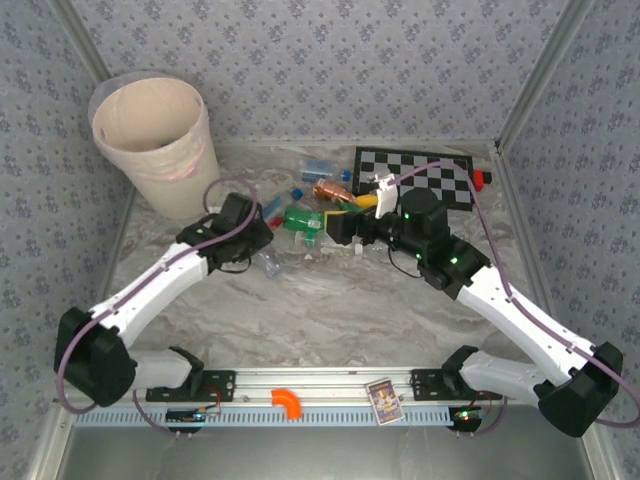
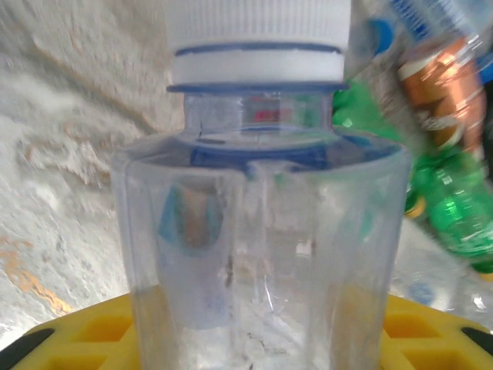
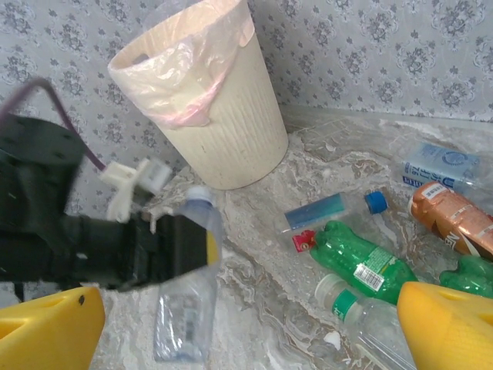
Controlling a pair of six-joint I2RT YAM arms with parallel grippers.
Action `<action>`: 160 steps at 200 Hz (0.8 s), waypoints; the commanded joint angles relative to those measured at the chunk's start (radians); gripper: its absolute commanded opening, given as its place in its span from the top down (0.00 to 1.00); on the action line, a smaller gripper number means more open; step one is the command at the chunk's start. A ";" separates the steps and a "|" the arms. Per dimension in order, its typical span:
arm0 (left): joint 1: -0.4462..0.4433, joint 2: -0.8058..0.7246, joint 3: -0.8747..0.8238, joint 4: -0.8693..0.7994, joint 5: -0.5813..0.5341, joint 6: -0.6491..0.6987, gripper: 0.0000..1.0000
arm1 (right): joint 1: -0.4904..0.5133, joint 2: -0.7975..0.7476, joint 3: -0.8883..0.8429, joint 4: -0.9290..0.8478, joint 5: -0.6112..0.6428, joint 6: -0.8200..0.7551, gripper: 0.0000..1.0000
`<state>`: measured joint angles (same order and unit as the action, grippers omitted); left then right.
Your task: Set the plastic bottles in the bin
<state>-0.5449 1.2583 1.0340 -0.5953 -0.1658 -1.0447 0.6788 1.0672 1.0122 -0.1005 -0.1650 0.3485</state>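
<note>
My left gripper point(image 1: 260, 240) is shut on a clear plastic bottle point(image 1: 268, 263) with a pale cap; up close the bottle point(image 2: 258, 231) stands between its yellow fingers point(image 2: 77, 339). From the right wrist view the same bottle point(image 3: 185, 301) hangs in the left gripper point(image 3: 202, 247) above the marble top. The bin point(image 1: 150, 130), a beige bucket with a clear liner, stands at the back left, also seen as the bin point(image 3: 216, 116). More bottles lie mid-table: green point(image 3: 362, 258), orange point(image 3: 451, 220), clear with a blue cap point(image 3: 323, 210). My right gripper point(image 3: 254, 331) is open above them, beside the pile point(image 1: 300, 215).
A black-and-white checkerboard point(image 1: 420, 178) lies at the back right with a small red item point(image 1: 482, 180) at its edge. An orange piece point(image 1: 287, 402) and a card point(image 1: 383, 400) sit on the front rail. Patterned walls close in the table.
</note>
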 commanded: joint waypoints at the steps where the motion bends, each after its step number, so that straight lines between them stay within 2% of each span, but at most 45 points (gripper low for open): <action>1: 0.048 -0.081 0.087 -0.079 -0.051 0.085 0.51 | 0.010 -0.022 0.004 0.011 -0.004 0.012 0.01; 34: 0.125 -0.136 0.184 -0.145 -0.045 0.148 0.50 | 0.022 -0.023 0.016 0.009 -0.002 0.012 0.00; 78: 0.255 -0.124 0.349 -0.172 -0.002 0.218 0.50 | 0.039 -0.023 0.035 0.014 0.001 0.008 0.01; 119: 0.432 -0.028 0.541 -0.174 0.106 0.237 0.51 | 0.056 -0.008 0.071 0.001 0.004 0.003 0.01; 160: 0.567 0.096 0.750 -0.155 0.135 0.230 0.51 | 0.079 -0.003 0.098 -0.010 0.023 -0.008 0.00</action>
<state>-0.0334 1.3025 1.6722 -0.7601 -0.0708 -0.8333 0.7456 1.0622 1.0653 -0.1017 -0.1608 0.3504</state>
